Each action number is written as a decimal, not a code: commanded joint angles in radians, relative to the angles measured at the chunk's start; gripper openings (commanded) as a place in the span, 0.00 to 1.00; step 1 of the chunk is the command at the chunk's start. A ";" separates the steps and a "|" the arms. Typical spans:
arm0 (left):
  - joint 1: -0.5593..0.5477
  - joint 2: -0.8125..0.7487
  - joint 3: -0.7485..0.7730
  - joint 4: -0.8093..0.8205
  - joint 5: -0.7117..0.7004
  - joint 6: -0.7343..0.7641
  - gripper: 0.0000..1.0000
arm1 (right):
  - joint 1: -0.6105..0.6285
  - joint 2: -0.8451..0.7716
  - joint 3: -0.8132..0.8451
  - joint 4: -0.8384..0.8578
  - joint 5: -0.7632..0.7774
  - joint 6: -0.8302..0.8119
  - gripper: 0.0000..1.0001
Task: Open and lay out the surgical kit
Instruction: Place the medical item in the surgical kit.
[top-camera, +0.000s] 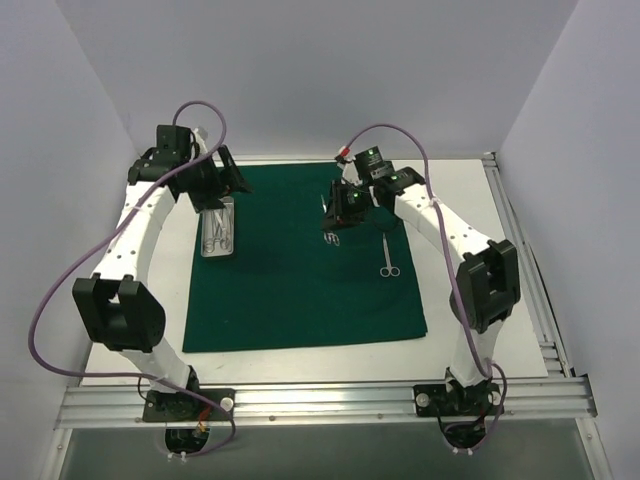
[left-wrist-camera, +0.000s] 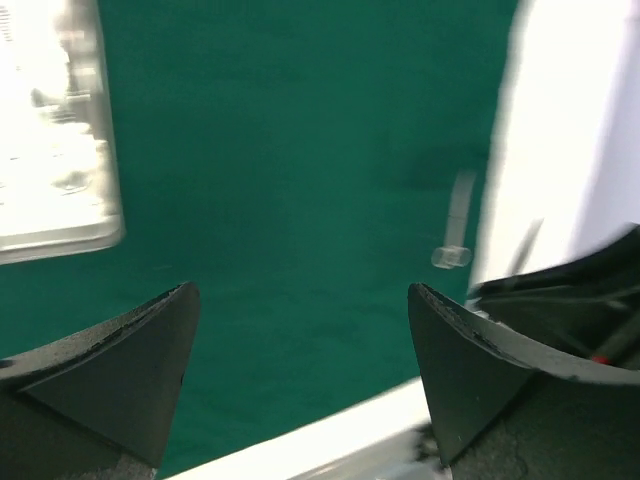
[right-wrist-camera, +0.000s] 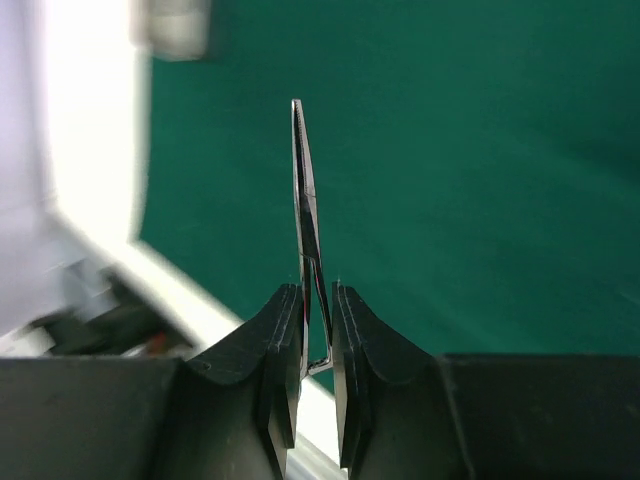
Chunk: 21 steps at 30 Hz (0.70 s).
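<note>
Dark green drape (top-camera: 300, 300) lies spread flat on the white table (top-camera: 480, 300), covering most of the middle. Silver tray (top-camera: 218, 245) sits at the drape's left edge, far half, w/ thin steel instruments inside; can't tell which ones. Ring-handled forceps (top-camera: 387, 256) lie on the drape, right of centre, handles toward the arm bases. Ring-handled scissors or forceps are off the cloth, pinched by their shanks in the right gripper (right-wrist-camera: 317, 310); jaws narrow, clamped on them, tips pointing away from the wrist cam. Left gripper (left-wrist-camera: 302, 290) hangs over the drape just beside the tray, jaws spread wide, nothing between them.
</note>
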 joint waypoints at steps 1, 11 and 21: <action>-0.010 0.046 0.106 -0.269 -0.302 0.183 0.94 | -0.007 0.073 0.047 -0.280 0.400 -0.076 0.00; -0.001 0.138 0.172 -0.309 -0.434 0.183 0.94 | -0.015 0.200 0.048 -0.333 0.609 -0.013 0.00; 0.016 0.227 0.203 -0.319 -0.390 0.177 0.92 | -0.019 0.278 0.002 -0.316 0.669 0.031 0.00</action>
